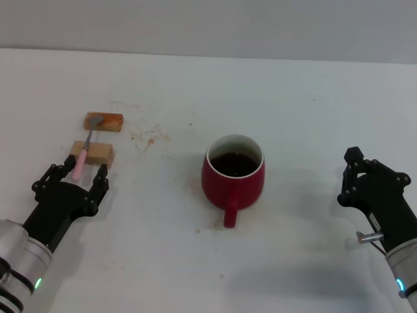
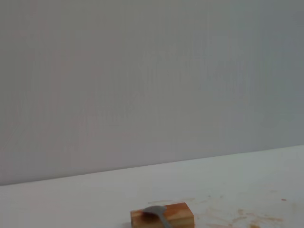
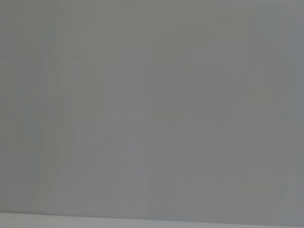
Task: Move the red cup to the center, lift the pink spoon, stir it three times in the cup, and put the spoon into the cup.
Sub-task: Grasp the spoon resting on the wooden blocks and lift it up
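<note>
With the cup (image 1: 234, 178) mid-surface and the spoon (image 1: 87, 147) bridging two blocks (image 1: 92, 153) at far left, the left end effector (image 1: 73, 177), spread wide around the handle tip, risks flicking it off by closing off-centre.

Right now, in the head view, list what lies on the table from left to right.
Left end effector → pink spoon, lying across two wooden blocks → brown stains → red cup → right end effector.
</note>
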You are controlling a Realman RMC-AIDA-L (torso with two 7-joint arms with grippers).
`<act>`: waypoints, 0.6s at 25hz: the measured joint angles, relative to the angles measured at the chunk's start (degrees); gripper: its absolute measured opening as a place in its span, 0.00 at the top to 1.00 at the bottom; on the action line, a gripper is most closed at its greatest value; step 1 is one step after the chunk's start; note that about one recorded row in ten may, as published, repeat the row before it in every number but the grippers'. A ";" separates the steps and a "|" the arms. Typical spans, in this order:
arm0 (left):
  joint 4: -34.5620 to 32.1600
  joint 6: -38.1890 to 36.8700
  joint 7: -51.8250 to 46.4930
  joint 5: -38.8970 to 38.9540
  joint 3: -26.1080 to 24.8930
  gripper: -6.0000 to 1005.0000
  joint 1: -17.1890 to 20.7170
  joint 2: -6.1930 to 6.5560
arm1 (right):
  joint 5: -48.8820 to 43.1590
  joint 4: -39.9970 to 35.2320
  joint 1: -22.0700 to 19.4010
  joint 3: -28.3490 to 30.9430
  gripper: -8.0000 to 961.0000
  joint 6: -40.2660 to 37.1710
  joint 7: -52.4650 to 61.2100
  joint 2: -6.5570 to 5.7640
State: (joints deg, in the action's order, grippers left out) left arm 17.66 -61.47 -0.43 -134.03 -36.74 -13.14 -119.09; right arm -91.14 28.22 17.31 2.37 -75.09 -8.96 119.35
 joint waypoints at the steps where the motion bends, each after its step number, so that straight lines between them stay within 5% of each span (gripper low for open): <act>1: 0.00 -0.05 0.00 0.00 0.00 0.39 0.03 0.00 | 0.00 0.00 -0.03 0.00 0.99 -0.03 0.00 0.00; 15: 0.10 -0.50 0.52 0.00 0.44 0.50 0.22 0.09 | 0.00 0.00 -0.09 -0.11 0.99 -0.06 0.00 0.00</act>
State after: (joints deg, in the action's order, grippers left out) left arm 17.76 -61.97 0.09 -134.04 -36.31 -12.92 -119.00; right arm -91.14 28.21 17.22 2.26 -75.15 -8.96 119.35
